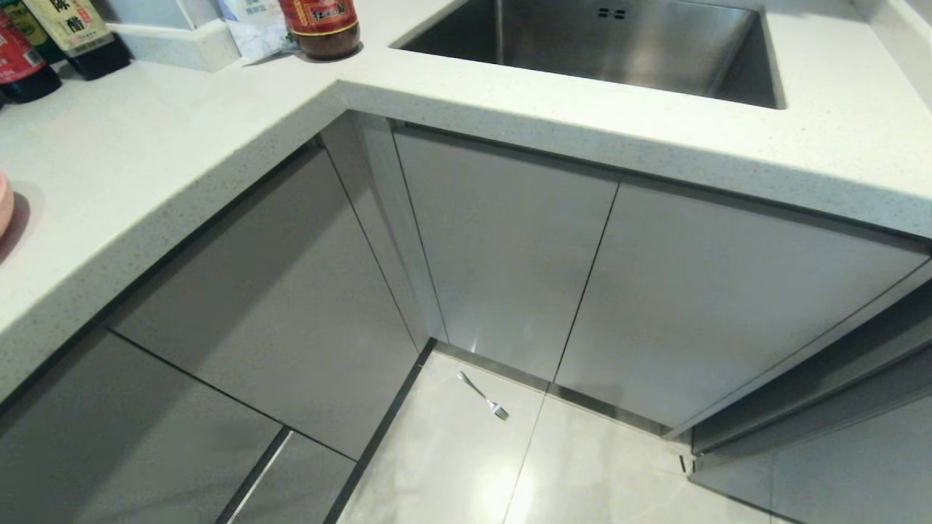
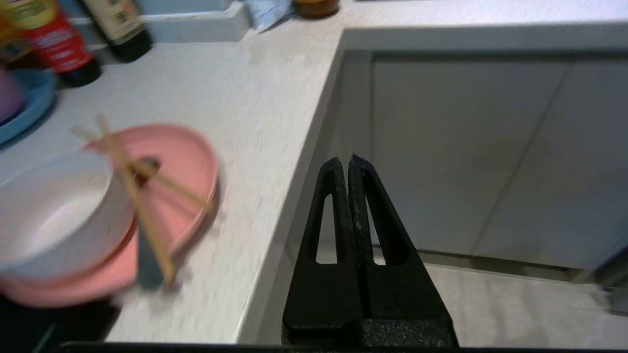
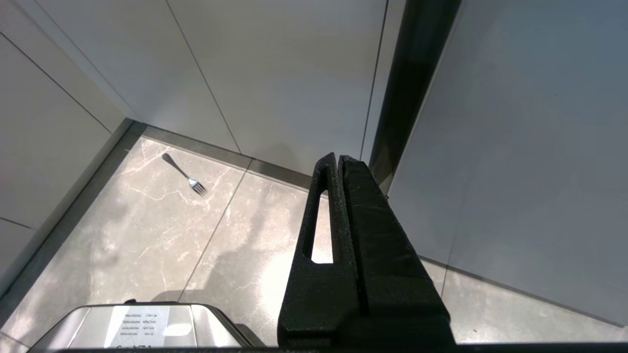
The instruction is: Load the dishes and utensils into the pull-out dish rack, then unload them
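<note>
A pink plate (image 2: 189, 162) lies on the white counter (image 2: 255, 122) with a cream bowl (image 2: 59, 220) on it and wooden chopsticks (image 2: 142, 211) across both. Only the plate's rim (image 1: 4, 204) shows in the head view, at the far left. A silver fork (image 1: 483, 397) (image 3: 185, 175) lies on the floor tiles by the cabinet corner. My left gripper (image 2: 347, 164) is shut and empty, just off the counter's edge beside the plate. My right gripper (image 3: 338, 159) is shut and empty, high above the floor. The pull-out dish rack is out of view; only closed white panel fronts (image 1: 510, 247) show.
A steel sink (image 1: 604, 44) is set in the counter at the back right. Sauce bottles (image 1: 73, 33) and a jar (image 1: 320, 25) stand along the back. A blue dish (image 2: 24, 103) sits behind the plate. My base (image 3: 142, 321) shows by the floor.
</note>
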You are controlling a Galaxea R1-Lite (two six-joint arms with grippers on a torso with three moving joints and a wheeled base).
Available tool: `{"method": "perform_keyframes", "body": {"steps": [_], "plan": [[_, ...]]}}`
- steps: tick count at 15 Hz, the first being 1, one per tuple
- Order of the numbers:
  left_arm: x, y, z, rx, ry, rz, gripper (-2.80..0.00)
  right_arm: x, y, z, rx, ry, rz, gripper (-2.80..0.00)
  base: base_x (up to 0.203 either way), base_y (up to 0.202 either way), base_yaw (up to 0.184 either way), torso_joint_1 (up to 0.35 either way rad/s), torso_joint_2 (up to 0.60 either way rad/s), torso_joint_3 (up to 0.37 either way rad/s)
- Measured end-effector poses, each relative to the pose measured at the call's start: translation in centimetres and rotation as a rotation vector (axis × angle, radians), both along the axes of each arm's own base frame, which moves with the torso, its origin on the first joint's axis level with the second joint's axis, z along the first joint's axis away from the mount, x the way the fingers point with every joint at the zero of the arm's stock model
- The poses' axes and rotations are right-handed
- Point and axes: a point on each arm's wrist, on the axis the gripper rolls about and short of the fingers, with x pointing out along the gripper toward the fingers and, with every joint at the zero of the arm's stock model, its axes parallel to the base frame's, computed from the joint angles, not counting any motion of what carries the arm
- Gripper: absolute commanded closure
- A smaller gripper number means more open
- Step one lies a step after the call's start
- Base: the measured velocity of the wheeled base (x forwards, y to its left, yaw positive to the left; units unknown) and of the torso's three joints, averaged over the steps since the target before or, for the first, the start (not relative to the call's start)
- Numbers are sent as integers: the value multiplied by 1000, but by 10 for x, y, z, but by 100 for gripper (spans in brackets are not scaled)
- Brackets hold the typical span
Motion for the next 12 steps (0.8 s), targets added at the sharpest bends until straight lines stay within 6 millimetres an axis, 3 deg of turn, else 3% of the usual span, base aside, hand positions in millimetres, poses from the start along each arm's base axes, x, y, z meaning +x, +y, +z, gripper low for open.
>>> {"method": "perform_keyframes", "body": {"steps": [3,6,8,10,12], "plan": [[-12,-2,-36,-65,-4,152,0,0,0,0,0,0,1,0,0,0,0,0,0,0],[-21,-1,-55,-56,-13,86,0,0,0,0,0,0,0,0,0,0,0,0,0,0],[-30,-1,-85,-36,21,25,0,0,0,0,0,0,0,0,0,0,0,0,0,0],[-23,1,-113,-58,23,62,0,0,0,0,0,0,0,0,0,0,0,0,0,0],[-3,3,-140,-66,10,113,0,0,0,0,0,0,0,0,0,0,0,0,0,0]]}}
